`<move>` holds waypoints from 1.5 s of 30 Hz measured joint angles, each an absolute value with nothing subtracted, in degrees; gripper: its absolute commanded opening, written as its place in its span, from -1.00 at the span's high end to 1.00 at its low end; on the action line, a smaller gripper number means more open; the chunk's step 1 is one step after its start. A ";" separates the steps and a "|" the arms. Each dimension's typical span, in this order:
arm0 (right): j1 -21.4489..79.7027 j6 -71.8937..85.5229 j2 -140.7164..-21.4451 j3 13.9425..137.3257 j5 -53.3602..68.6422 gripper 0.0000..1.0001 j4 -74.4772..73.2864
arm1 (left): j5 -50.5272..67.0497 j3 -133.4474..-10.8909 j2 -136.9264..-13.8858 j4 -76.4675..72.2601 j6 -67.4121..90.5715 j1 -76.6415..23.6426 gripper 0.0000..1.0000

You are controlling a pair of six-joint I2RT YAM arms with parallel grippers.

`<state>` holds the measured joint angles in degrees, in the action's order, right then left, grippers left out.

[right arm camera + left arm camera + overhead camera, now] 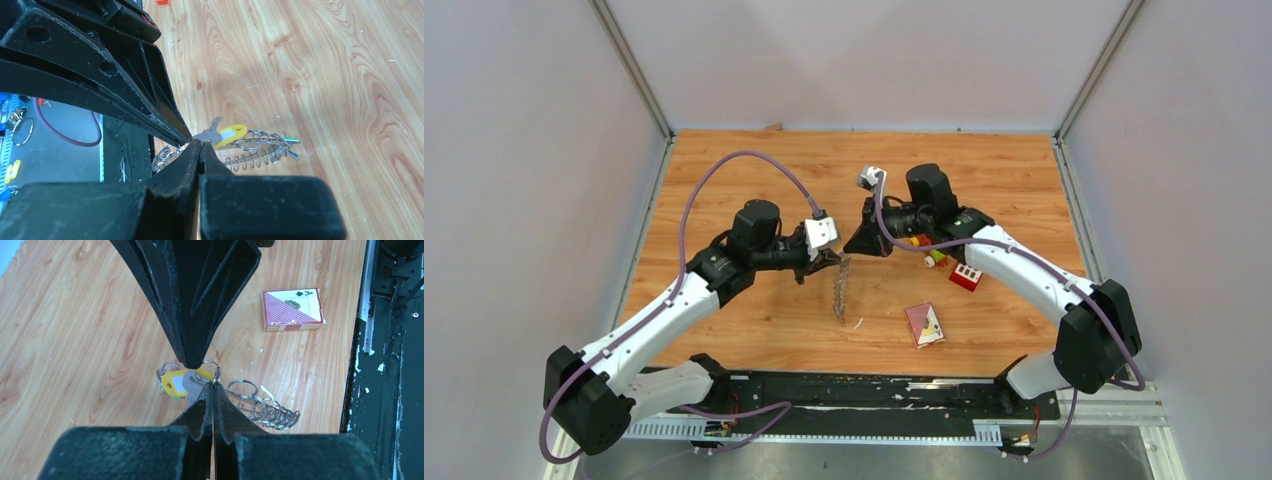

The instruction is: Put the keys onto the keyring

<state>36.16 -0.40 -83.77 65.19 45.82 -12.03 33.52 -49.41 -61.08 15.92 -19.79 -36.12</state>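
Note:
My left gripper and right gripper meet tip to tip above the table's middle. The keyring, a string of several linked silver rings, hangs from them toward the wood. In the left wrist view my left gripper is shut on the top ring of the keyring. A silver key with a yellow tag hangs at the same spot. In the right wrist view my right gripper is shut at the blade end of the yellow-tagged key, with the keyring behind it.
A red-backed card deck lies near the front, also in the left wrist view. A red block with white buttons and a yellow-red-green toy lie under the right arm. The black base rail runs along the near edge.

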 measured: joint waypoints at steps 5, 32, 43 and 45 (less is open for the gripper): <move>35.48 -0.60 -82.91 64.95 44.99 1.00 -11.97 | 33.52 -49.41 -60.88 15.88 -19.81 -36.34 1.00; 33.43 -41.04 -71.61 64.20 58.50 0.03 -32.05 | 52.95 -50.94 -59.20 29.28 -41.76 -36.34 1.00; 41.63 -54.30 -71.40 64.36 54.00 0.02 -40.12 | 62.65 -54.92 -63.40 46.54 -70.70 -36.34 1.00; 43.18 -55.09 -71.33 64.36 52.51 0.02 -40.18 | 63.61 -54.92 -63.75 47.92 -73.06 -36.34 1.00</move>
<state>43.18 -55.09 -71.33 64.36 52.51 -40.18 63.61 -54.92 -63.75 47.92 -73.06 -36.34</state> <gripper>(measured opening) 0.491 0.004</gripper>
